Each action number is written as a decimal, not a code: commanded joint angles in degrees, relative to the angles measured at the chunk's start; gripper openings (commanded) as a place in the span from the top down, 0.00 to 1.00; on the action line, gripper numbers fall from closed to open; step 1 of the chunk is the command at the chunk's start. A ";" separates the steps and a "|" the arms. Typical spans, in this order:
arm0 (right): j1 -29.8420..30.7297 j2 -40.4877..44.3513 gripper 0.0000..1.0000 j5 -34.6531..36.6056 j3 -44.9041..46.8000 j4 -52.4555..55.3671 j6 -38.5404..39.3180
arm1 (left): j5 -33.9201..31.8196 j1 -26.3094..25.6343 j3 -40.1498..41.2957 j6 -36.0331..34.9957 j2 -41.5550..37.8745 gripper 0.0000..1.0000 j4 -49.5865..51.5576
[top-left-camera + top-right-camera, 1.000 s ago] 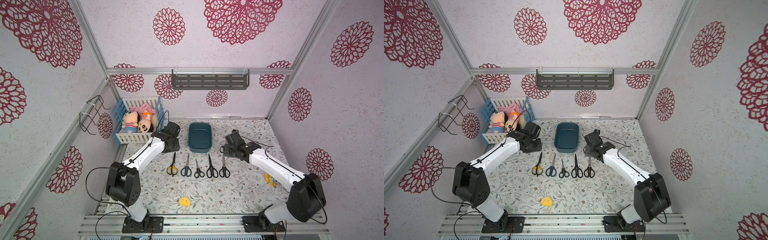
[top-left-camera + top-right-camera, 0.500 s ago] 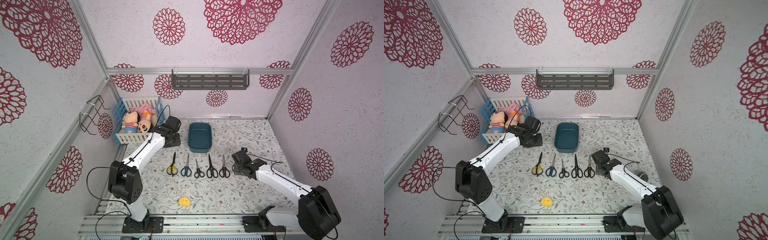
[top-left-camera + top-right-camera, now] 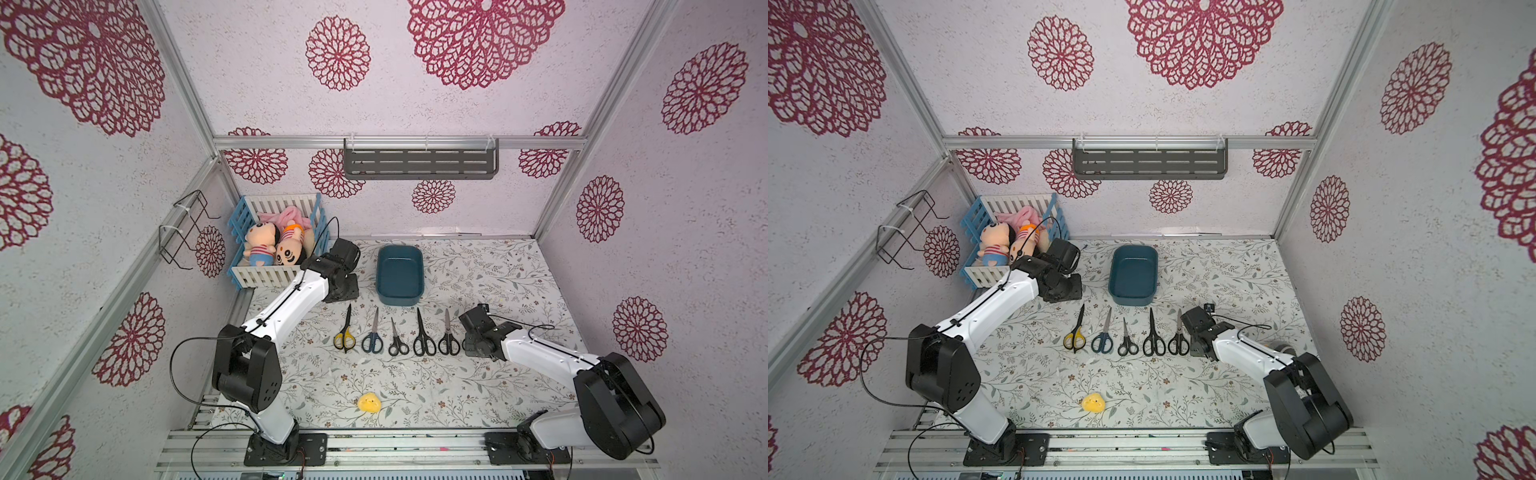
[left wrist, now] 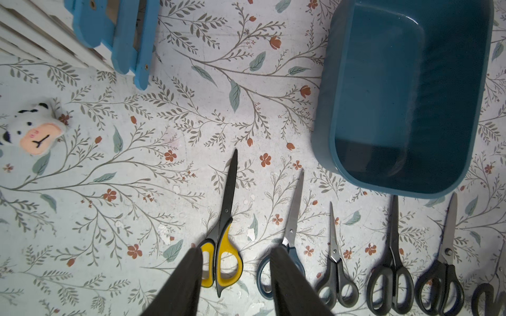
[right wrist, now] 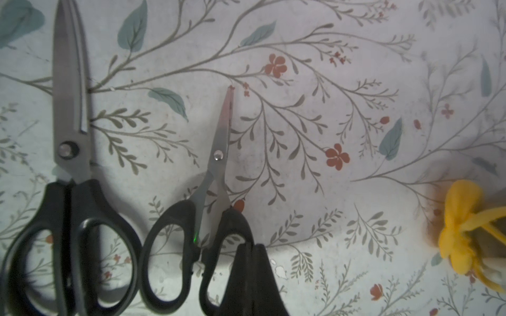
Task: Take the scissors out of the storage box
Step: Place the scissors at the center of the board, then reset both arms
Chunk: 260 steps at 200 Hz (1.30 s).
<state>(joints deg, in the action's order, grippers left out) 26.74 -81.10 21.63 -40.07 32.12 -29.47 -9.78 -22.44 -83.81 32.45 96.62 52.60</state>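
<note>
Hovering with jaws parted, the left gripper point(image 4: 235, 276) is seen empty; six metal-bladed scissors point(image 4: 394, 246) are laid in a row outside the dark teal plastic storage box point(image 3: 400, 300); the right gripper point(image 5: 250, 273) is closed on a black-handled pair point(image 5: 217, 156).

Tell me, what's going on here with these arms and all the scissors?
The storage box is empty; the scissors lie in a row in front of it. The right gripper, shut, holds the handle of the last small black pair. The left gripper is open, near the row's other end.
</note>
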 commanded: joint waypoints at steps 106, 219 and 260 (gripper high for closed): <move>-0.46 0.04 0.72 4.85 -4.33 3.00 -1.24 | -0.26 0.99 0.07 -1.59 -2.52 0.58 0.30; -8.34 11.37 0.01 12.44 -4.68 -26.02 11.59 | -8.54 9.54 6.95 -3.90 -10.26 0.03 -8.26; -18.30 12.18 0.01 10.27 4.81 -38.19 14.78 | -18.39 14.61 11.17 -2.27 -9.23 0.03 -9.80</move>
<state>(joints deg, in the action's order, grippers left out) 12.53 -70.59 31.53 -39.94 5.93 -18.92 -20.29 -9.85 -74.26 29.39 86.19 44.42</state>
